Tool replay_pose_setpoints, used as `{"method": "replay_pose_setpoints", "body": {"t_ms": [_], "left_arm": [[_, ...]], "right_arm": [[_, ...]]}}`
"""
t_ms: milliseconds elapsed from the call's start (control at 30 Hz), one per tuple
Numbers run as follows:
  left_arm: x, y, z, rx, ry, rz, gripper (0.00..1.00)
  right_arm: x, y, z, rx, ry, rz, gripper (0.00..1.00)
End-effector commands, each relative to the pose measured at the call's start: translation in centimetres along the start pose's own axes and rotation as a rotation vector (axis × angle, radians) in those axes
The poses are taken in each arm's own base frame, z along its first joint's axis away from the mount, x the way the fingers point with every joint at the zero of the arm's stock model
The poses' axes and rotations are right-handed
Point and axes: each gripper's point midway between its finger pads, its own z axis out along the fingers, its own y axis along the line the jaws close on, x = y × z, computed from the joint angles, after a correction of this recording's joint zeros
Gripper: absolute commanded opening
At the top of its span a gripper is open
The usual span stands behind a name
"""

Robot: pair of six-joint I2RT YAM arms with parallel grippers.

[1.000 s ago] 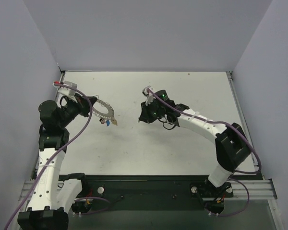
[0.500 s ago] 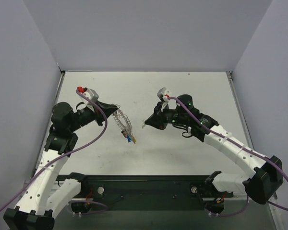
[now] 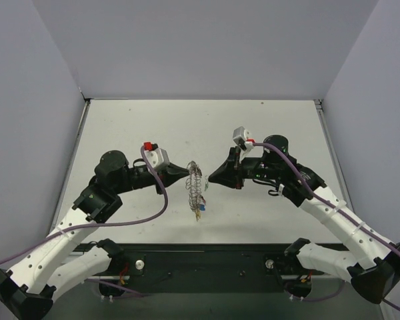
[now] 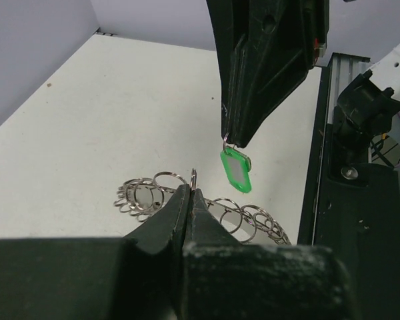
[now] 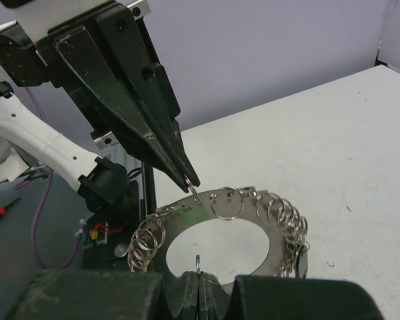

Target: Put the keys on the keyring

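Note:
My left gripper point(image 3: 186, 173) is shut on one small split ring of the keyring point(image 3: 195, 185) and holds it in the air, hanging edge-on. The keyring is a flat silvery ring point(image 5: 283, 230) fringed with many small split rings. Blue and yellow keys point(image 3: 199, 212) dangle from its lower end. My right gripper point(image 3: 211, 179) faces it, tips close together, and is shut on the split ring point(image 5: 197, 262) of a green key point(image 4: 237, 172). In the left wrist view the green key hangs just above the keyring point(image 4: 213, 203), apart from it. The red key is beside the blue and yellow ones.
The white table point(image 3: 187, 127) lies below both grippers. The black base rail point(image 3: 207, 257) runs along the near edge, with purple cables looping off both arms. Grey walls stand at the left, right and back.
The left arm has swung toward the middle and nearer the front. The keyring has been carried right and now hangs edge-on. The two gripper tips have come close together.

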Motion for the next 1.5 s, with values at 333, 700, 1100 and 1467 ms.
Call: {"method": "replay_pose_setpoints", "body": {"t_ms": [333, 700, 1100, 1467], "left_arm": [[-0.5, 0.3, 0.6, -0.085, -0.029, 0.149, 0.00], [-0.7, 0.0, 0.7, -0.107, -0.060, 0.165, 0.00], [-0.3, -0.3, 0.5, -0.115, -0.023, 0.159, 0.00], [-0.3, -0.3, 0.5, -0.113, -0.019, 0.161, 0.00]], "right_arm": [[-2.6, 1.6, -0.9, -0.075, -0.041, -0.052, 0.00], [-3.3, 1.3, 0.1, -0.069, -0.053, -0.044, 0.00], [-1.4, 0.5, 2.8, 0.038, 0.066, -0.109, 0.00], [-1.4, -0.1, 3.2, 0.076, 0.067, -0.134, 0.00]]}}
